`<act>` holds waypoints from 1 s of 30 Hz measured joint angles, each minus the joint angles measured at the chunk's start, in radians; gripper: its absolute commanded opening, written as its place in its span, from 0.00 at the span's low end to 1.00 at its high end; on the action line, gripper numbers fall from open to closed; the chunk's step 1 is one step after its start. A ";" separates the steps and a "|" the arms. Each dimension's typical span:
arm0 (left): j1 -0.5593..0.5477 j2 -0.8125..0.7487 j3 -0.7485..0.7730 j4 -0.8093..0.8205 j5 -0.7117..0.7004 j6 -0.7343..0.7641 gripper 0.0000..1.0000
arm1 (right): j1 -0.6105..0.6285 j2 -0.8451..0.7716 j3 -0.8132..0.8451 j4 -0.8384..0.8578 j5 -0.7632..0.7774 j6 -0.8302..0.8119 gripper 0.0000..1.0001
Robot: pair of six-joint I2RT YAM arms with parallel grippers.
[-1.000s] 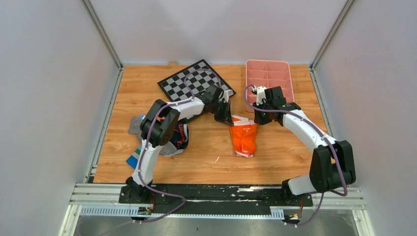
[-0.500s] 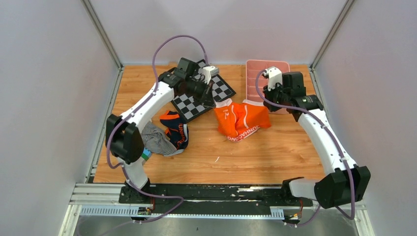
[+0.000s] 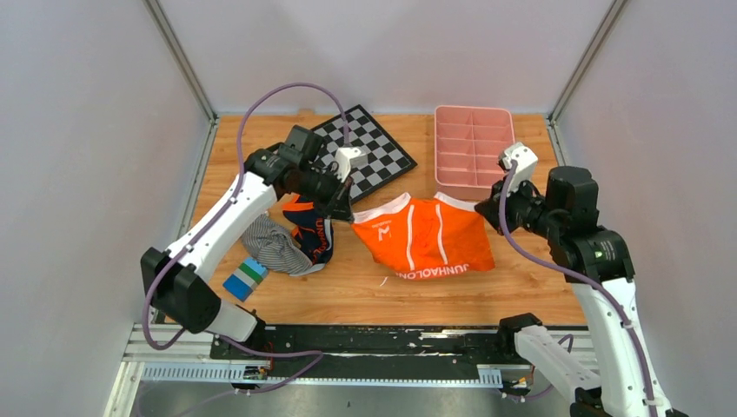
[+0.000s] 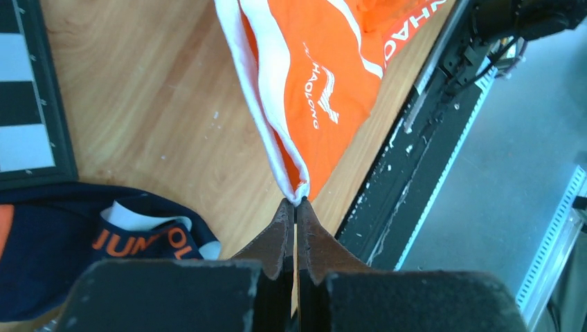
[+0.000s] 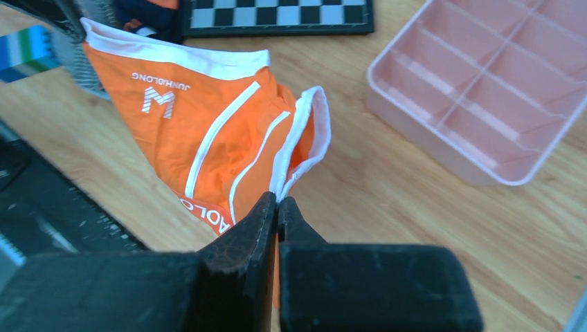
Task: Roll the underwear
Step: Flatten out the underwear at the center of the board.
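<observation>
The orange underwear (image 3: pixel 426 239) with white trim hangs stretched wide between both grippers above the table's middle. My left gripper (image 3: pixel 346 211) is shut on its left white-trimmed corner; the left wrist view shows that corner pinched at the tips (image 4: pixel 296 202), the fabric (image 4: pixel 318 76) running away from them. My right gripper (image 3: pixel 483 208) is shut on the right corner; in the right wrist view the white edge is clamped at its tips (image 5: pixel 278 199) and the underwear (image 5: pixel 201 128) spreads out to the left with its white logo facing the camera.
A navy pair with orange lettering (image 3: pixel 311 233) and a grey striped garment (image 3: pixel 274 246) lie under the left arm, next to a small striped card (image 3: pixel 244 278). A checkerboard (image 3: pixel 372 155) and a pink divided tray (image 3: pixel 474 146) sit at the back.
Both grippers have lifted the orange underwear and pulled apart, left gripper leftward and right gripper rightward. The garment went from a bunched heap to a wide, flat spread held in the air.
</observation>
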 measured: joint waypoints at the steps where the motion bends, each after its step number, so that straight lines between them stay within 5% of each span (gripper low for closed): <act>1: 0.000 -0.021 -0.021 -0.002 0.006 0.002 0.00 | 0.000 -0.018 -0.006 -0.012 -0.029 0.018 0.00; 14: 0.000 -0.083 -0.196 0.045 0.038 -0.081 0.00 | -0.010 -0.047 -0.158 -0.052 -0.106 0.179 0.00; 23: 0.000 0.223 0.040 0.093 -0.040 -0.145 0.01 | -0.155 0.020 -0.257 -0.064 -0.037 0.333 0.00; 26: -0.014 0.404 0.223 0.105 -0.074 -0.181 0.22 | -0.262 0.019 -0.338 -0.095 -0.046 0.417 0.05; 30: -0.068 0.589 0.425 0.105 -0.167 -0.183 0.53 | -0.353 0.026 -0.428 -0.172 -0.066 0.508 0.36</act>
